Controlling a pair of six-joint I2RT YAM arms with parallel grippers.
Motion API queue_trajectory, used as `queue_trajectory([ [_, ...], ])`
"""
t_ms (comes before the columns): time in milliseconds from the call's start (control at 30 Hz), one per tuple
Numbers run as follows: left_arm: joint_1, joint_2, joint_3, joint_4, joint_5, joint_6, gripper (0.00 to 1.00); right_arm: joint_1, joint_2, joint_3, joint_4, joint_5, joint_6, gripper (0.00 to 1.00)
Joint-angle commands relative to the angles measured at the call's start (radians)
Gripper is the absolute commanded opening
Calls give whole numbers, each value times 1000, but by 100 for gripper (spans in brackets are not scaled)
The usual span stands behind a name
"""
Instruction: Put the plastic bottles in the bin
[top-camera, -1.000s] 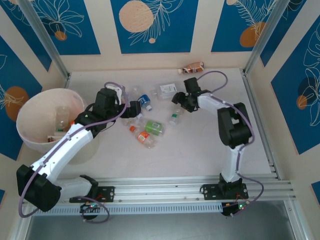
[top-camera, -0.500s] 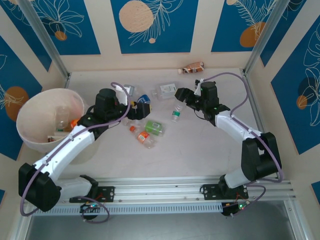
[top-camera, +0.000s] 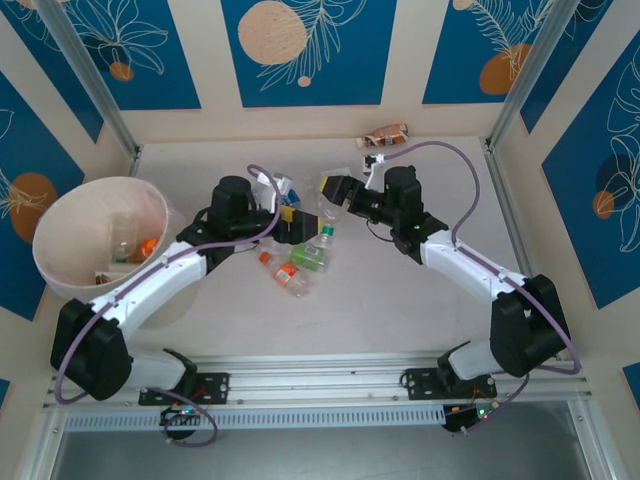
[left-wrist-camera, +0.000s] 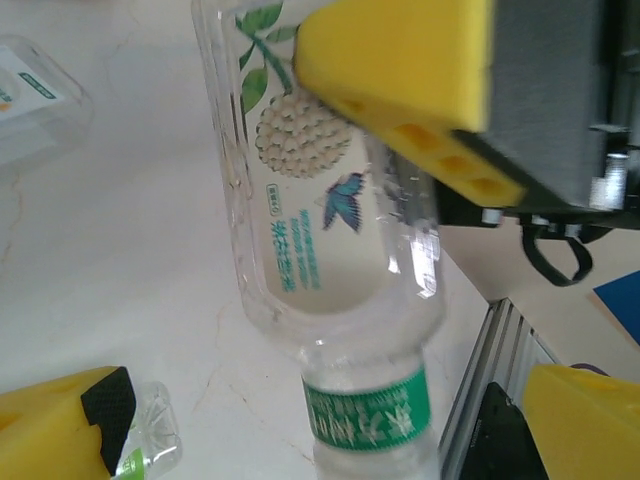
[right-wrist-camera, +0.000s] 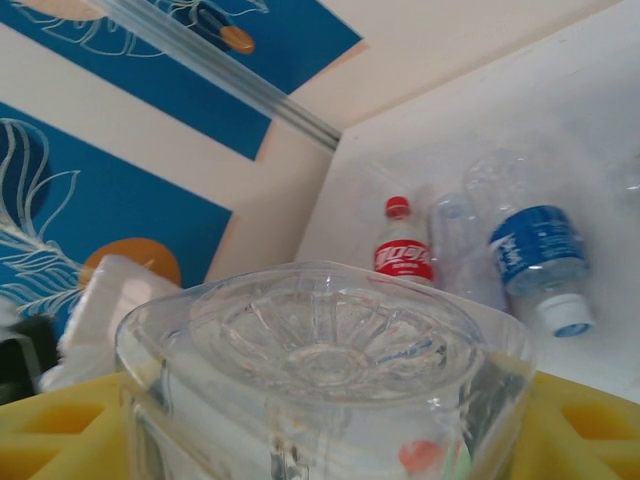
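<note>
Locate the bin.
In the top view the bin stands at the left edge of the table. The left arm passes along its near-right side.

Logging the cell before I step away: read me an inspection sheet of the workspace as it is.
Surface: pale table, bare toward the near rail.
Job's things: bin at left, some bottles inside; loose bottles mid-table; one bottle by the far wall.
Clutter: nothing seen.
Grippers: right gripper shut on a clear bottle; left gripper open, fingers either side of a green-labelled bottle.
Cables: a purple cable loops off each arm.
Surroundings: blue patterned wall panels.
</note>
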Motion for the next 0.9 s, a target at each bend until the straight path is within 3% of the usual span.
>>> queue_trajectory([
  [0,-12,28,40,35,-48,-14,100,25,14,51,78,-50,37,46],
  [200,-15,79,71,99,-25,-28,100,63,49,98,37,-82,43,47],
  [333,-20,100,89,120,4,-16,95,77,72,101,21,-61,62,47],
  [500,-20,103,72,142,-4,-27,63,76,74,103,43,-86,76,47],
  [600,-20,101,63,165,27,-32,54,75,75,106,39,-99,77,54],
  [867,-20,84,64,90,-13,-10,42,14,-21,94,-61,-55,33,85],
])
